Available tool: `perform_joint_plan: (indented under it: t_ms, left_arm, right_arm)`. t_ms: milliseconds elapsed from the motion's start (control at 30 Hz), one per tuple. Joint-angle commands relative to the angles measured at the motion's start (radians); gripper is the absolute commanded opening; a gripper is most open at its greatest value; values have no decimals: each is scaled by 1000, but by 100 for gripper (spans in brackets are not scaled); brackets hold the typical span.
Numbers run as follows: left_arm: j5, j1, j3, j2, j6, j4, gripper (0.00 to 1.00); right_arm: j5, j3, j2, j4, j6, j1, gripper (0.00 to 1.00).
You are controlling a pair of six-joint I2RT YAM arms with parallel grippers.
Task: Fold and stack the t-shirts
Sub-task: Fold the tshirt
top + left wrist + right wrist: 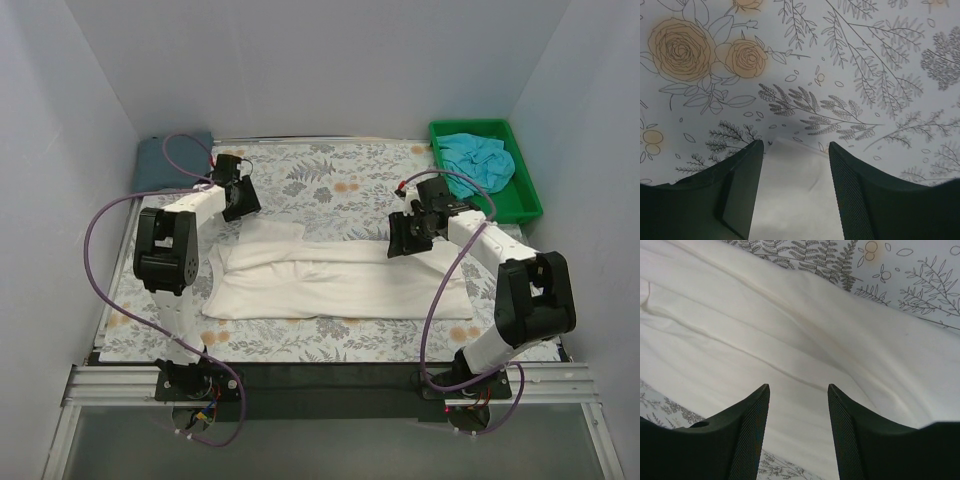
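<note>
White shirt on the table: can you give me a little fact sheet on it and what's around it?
white shirt: folded into a long band, mid-table on floral cover
turquoise shirt: crumpled in green bin, far right
blue-grey shirt: far left corner
left fingers: apart, over the white shirt's far left corner
right fingers: apart, over its right end

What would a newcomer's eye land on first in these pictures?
The long cream shirt lies folded across the middle of the floral cover, with the left gripper and right gripper poised at its far edge. Then the green bin at far right holding a turquoise shirt, and a blue-grey shirt at far left.
</note>
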Motion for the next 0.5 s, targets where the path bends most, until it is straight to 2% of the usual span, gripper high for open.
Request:
perform_joint_plan:
  t_ms: [0,167,200,267,300,400,467]
  left_arm:
    - [-95,-13,59,7,37,16,51]
    - [-154,-55,36,34,51,13,45]
    - [-164,-67,16,36,54,13,39]
    - [-188,-76,-5,35,51,8,36]
    - [-188,-81,-25,34,48,2,31]
    - [-193,-90,-51,28,24,-13,28]
    - [-198,-93,-76,19,13,-16,16]
  right_arm:
    - [-41,-28,-48,23,4,12,49]
    - [-37,-60,-68,29,5,14,48]
    - [-34,-63,-70,29,5,15,48]
    - [-35,-66,-71,32,5,15,48]
    - [-43,-66,-71,38,7,15,48]
    - [-60,-60,-67,46,13,15,48]
    - [-67,-54,-59,49,17,14,48]
